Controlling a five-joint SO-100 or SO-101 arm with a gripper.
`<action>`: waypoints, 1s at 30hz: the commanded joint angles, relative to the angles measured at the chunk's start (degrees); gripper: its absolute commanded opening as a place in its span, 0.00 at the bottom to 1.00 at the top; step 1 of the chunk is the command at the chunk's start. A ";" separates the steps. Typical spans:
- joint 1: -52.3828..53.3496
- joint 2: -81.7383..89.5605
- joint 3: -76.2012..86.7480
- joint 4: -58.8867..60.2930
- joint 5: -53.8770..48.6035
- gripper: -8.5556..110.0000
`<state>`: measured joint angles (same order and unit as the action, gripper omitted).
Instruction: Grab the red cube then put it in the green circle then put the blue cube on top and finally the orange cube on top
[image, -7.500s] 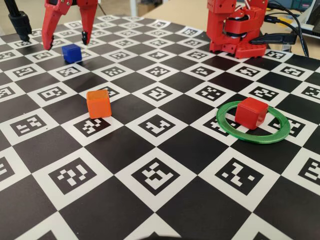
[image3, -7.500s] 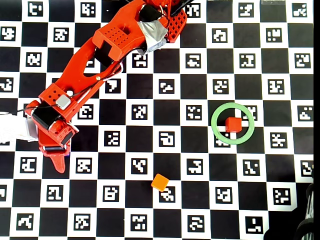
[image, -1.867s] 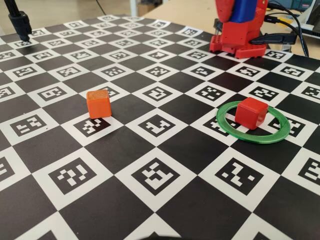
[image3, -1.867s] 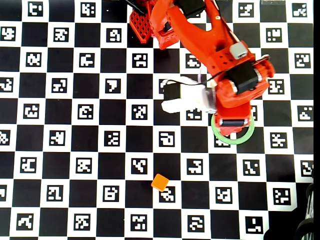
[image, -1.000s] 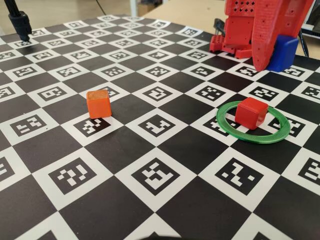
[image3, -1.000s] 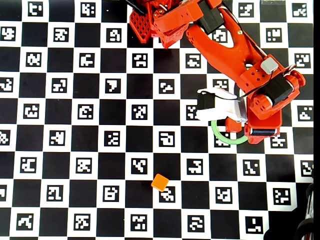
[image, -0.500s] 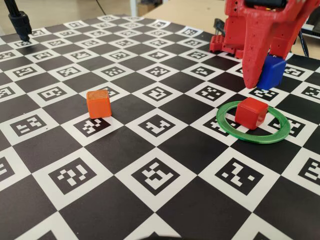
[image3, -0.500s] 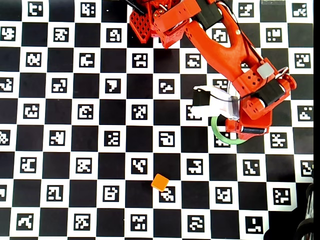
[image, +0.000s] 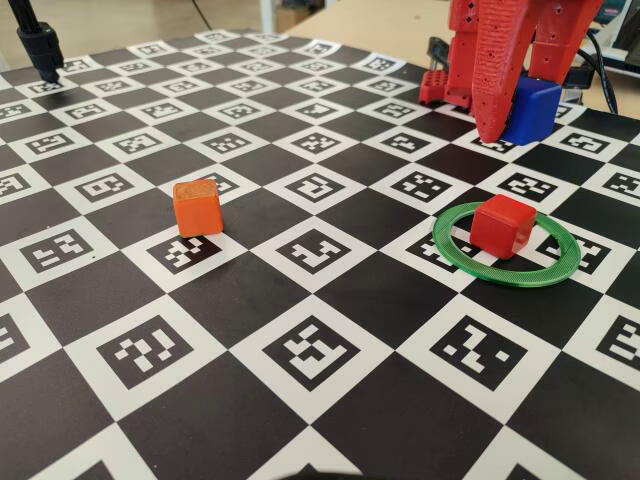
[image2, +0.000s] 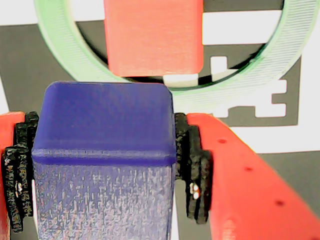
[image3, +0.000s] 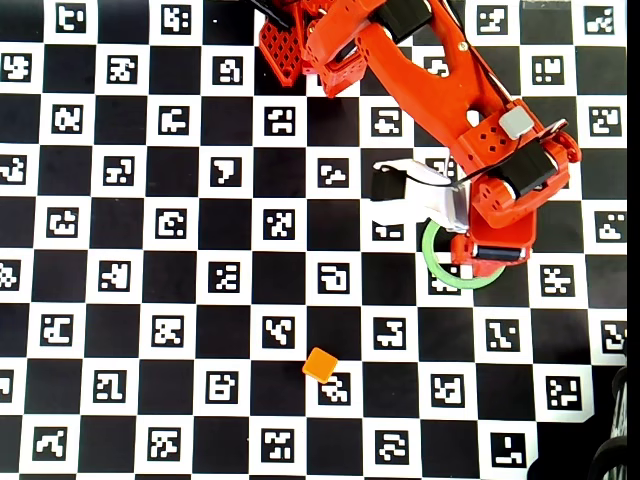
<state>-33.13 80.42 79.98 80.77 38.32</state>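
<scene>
In the fixed view the red cube (image: 503, 224) sits inside the green circle (image: 452, 258) on the checkered mat. My gripper (image: 512, 122) hangs above and behind it, shut on the blue cube (image: 530, 108). The wrist view shows the blue cube (image2: 105, 150) squeezed between the black pads (image2: 194, 165) of the gripper (image2: 106, 167), with the red cube (image2: 152, 35) and the green circle (image2: 240, 90) below and ahead. The orange cube (image: 197, 207) stands alone at the left, apart from the arm. From overhead the arm hides the red cube; part of the green circle (image3: 440, 275) and the orange cube (image3: 320, 364) show.
The arm's red base (image: 465, 85) stands at the back right with cables beside it. A black stand (image: 40, 45) rises at the back left corner. The white wrist camera (image3: 410, 195) juts left from the arm.
The gripper, still holding the blue cube, has risen in the fixed view since half a second ago. Overhead it has shifted slightly left over the green circle. The red and orange cubes have not moved.
</scene>
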 joint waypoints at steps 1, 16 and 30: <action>0.09 6.86 0.09 -1.49 -0.62 0.10; -1.67 7.29 5.89 -7.38 -2.64 0.10; -4.13 5.80 5.36 -8.96 -7.03 0.10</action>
<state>-36.47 80.51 86.66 72.42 31.64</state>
